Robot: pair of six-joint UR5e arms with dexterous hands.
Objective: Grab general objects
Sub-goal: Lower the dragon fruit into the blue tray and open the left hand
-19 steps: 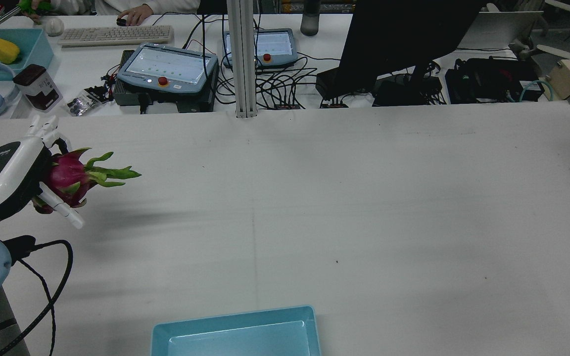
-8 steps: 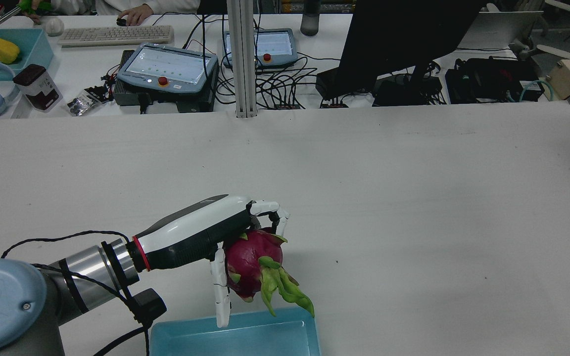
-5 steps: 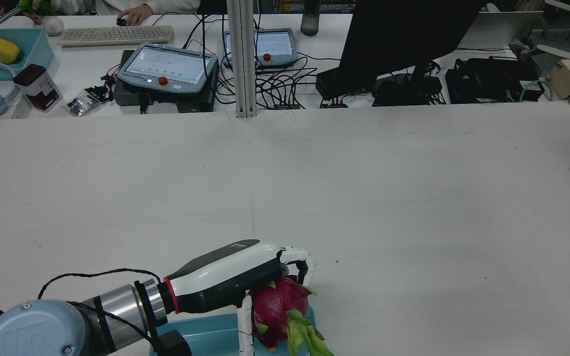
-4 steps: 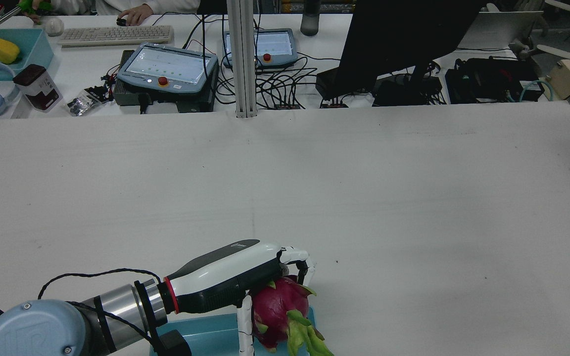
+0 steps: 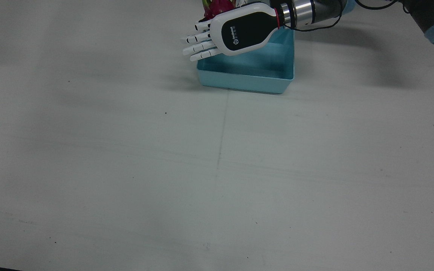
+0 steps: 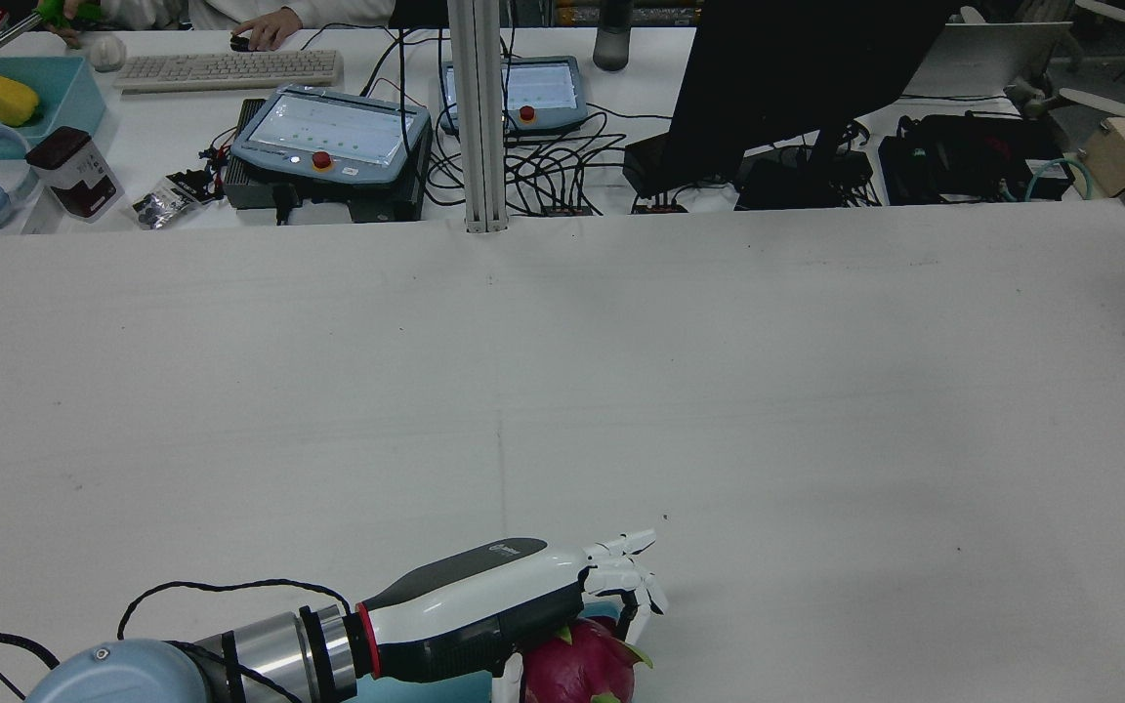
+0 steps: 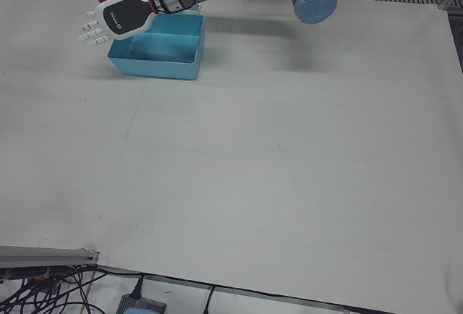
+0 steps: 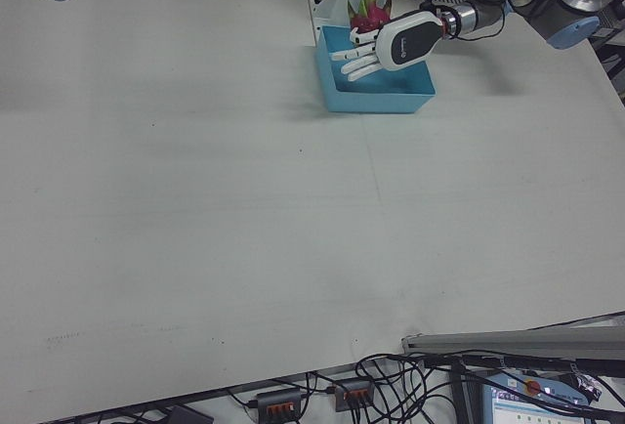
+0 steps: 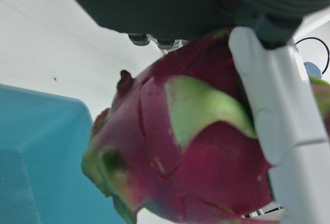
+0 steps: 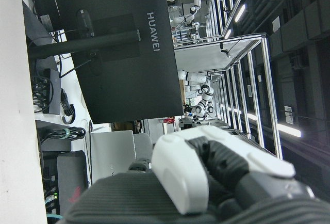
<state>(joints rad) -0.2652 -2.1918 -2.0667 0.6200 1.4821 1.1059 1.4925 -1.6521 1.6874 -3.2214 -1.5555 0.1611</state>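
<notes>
Dragon fruit (image 6: pixel 584 668) sits under the left hand (image 5: pixel 236 32) above the blue tray (image 5: pixel 247 67); fingers (image 5: pixel 198 45) look splayed, thumb against the fruit, so grip unclear.

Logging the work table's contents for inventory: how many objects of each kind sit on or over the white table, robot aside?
Dragon fruit: 1, under the left hand
Blue tray: 1
Total: 2
</notes>
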